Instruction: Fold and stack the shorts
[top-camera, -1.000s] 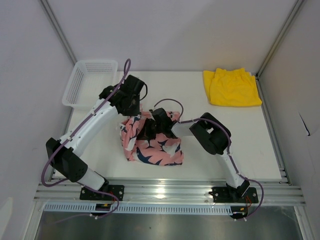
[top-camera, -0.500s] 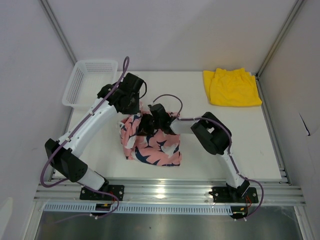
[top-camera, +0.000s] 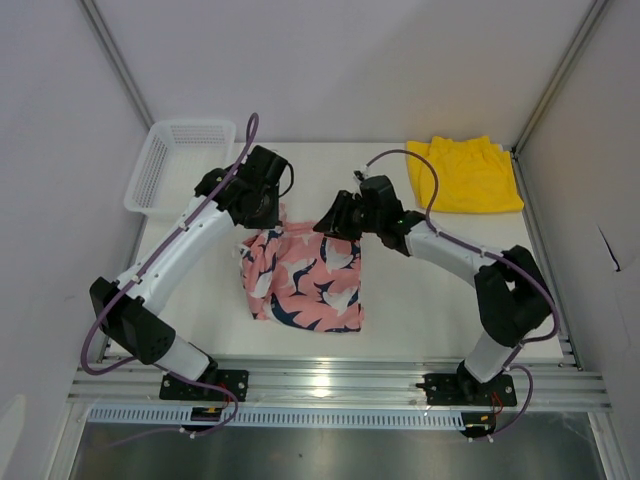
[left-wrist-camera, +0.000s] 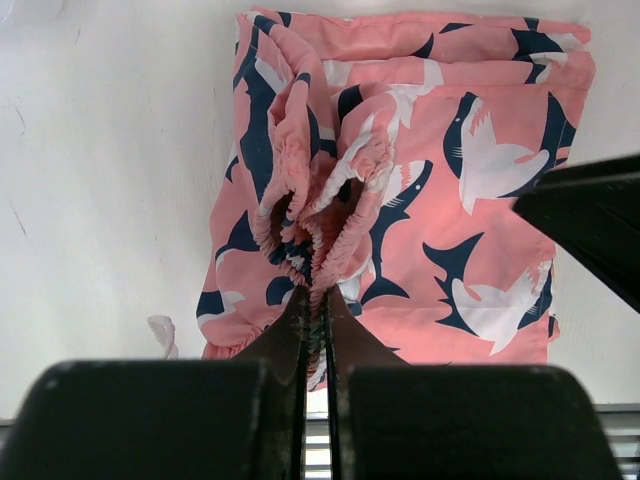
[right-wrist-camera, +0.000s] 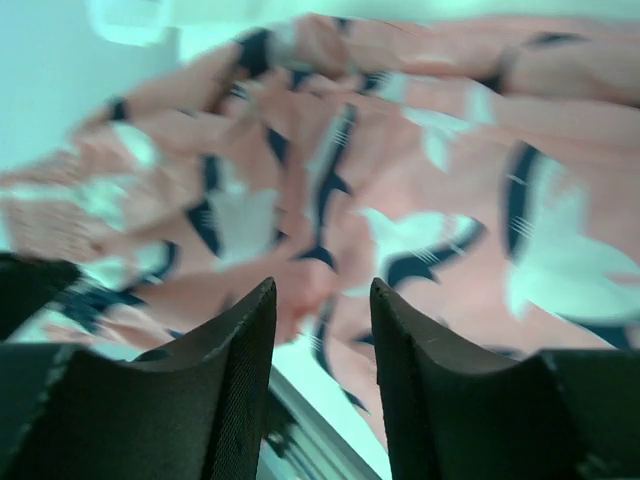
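Pinching the gathered waistband of the pink shorts (top-camera: 305, 285), the left jaws are closed tight on the cloth. From the left wrist, the elastic bunches into ruffles just ahead of the tips. The rest of the pink shorts (left-wrist-camera: 470, 200) spreads away flat, showing a navy-and-white shark print. A small white label (left-wrist-camera: 160, 333) sticks out at the garment's edge near the jaws; its print is too small to read.

The right jaws stand apart with nothing between them, hovering well above the far right part of the pink shorts (right-wrist-camera: 420, 180), which looks blurred in the right wrist view. From above, the left arm (top-camera: 180, 250) reaches in over the far left corner of the garment and the right arm (top-camera: 450, 250) stretches across from the right.

The pink shorts lie roughly folded at the middle of the worktop (top-camera: 420, 300). The yellow shorts (top-camera: 465, 180) lie folded at the far right corner, well apart from them. A white mesh basket (top-camera: 150, 180) sits at the far left corner.
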